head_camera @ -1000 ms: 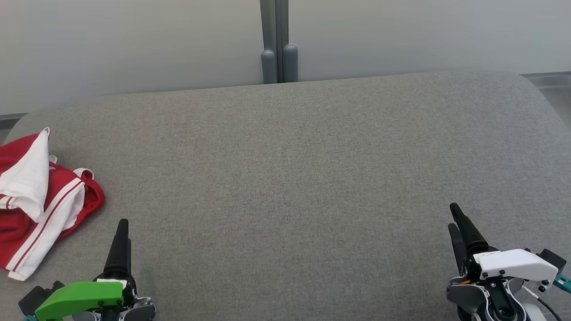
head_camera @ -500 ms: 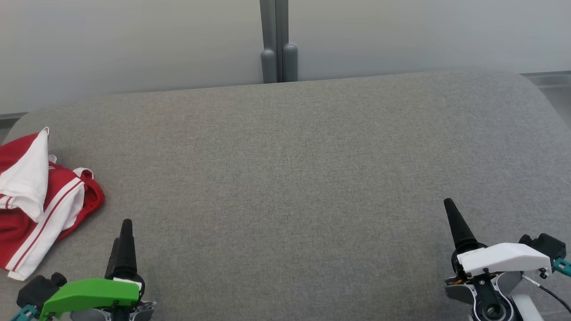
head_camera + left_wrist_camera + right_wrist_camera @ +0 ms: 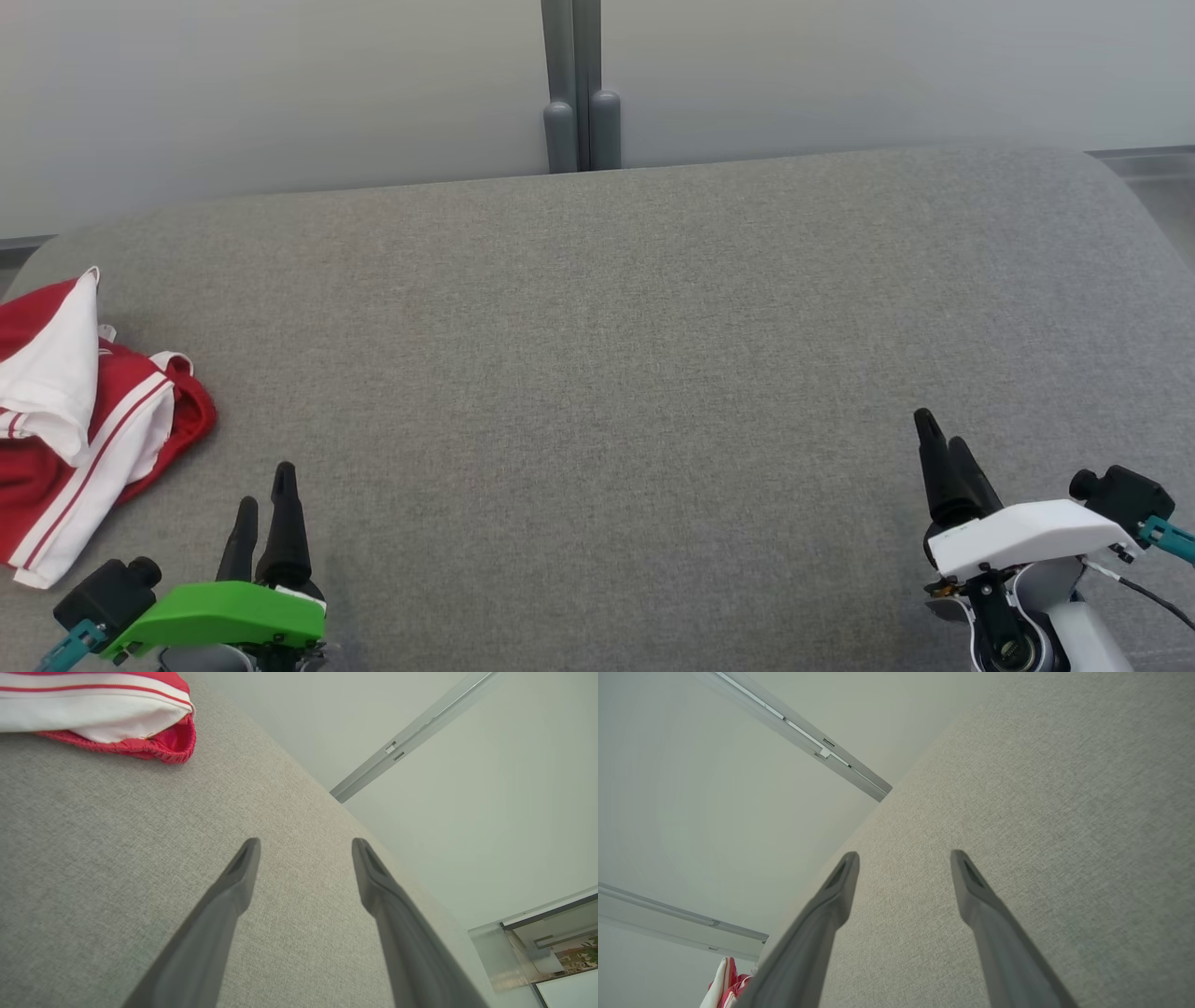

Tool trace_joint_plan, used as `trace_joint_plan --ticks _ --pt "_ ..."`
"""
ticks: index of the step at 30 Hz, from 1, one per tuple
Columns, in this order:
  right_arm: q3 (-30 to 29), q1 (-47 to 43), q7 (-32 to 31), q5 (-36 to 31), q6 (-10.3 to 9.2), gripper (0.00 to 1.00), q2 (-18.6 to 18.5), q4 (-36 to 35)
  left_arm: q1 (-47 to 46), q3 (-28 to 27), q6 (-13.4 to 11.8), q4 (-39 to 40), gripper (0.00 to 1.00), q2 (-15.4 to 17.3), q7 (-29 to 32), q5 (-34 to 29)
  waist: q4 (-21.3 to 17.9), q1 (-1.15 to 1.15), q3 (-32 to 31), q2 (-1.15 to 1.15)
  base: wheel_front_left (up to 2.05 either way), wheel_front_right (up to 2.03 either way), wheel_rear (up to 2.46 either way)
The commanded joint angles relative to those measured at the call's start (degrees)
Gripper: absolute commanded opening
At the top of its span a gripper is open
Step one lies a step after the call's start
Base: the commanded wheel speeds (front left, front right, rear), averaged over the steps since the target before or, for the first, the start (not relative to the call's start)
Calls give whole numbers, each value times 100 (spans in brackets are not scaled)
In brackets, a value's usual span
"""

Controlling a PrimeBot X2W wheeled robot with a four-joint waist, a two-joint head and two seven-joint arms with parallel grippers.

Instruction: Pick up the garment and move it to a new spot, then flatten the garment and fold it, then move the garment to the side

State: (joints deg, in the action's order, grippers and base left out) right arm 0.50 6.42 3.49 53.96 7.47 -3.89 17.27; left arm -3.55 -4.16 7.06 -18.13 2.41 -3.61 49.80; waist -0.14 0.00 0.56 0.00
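A crumpled red garment (image 3: pixel 89 425) with white panels and stripes lies at the far left edge of the grey cushioned surface (image 3: pixel 607 345). Its red hem and white stripe (image 3: pixel 117 714) show at the top left of the left wrist view, and a small part of the garment (image 3: pixel 726 982) peeks at the bottom left of the right wrist view. My left gripper (image 3: pixel 266 485) hovers open at the lower left, just right of the garment and apart from it. My right gripper (image 3: pixel 938 434) stands open at the lower right, far from the garment, with nothing between its fingers.
A pale wall with a grey vertical post (image 3: pixel 574 89) runs behind the surface's far edge. The grey surface rounds off at its left and right corners.
Both grippers have turned about their wrists, so two separate fingers now show on each. The left fingertips drifted slightly right and lower; the right ones slightly left and higher. The garment has not moved.
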Motion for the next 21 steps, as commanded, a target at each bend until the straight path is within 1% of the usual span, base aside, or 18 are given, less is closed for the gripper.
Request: trace_joint_plan --ticks 1,11,21 --pt "21 157 57 -183 1 100 -39 -47 -58 9 -8 51 100 45 -46 -176 2 0 2 0 0 0 0" --pt "128 226 243 -968 2 100 -26 23 -68 86 -57 7 100 73 -232 -1017 -13 0 39 0 0 0 0" --pt "203 265 406 -1614 2 100 -24 57 -110 150 -70 -57 100 87 -398 -1698 -25 0 80 0 0 0 0"
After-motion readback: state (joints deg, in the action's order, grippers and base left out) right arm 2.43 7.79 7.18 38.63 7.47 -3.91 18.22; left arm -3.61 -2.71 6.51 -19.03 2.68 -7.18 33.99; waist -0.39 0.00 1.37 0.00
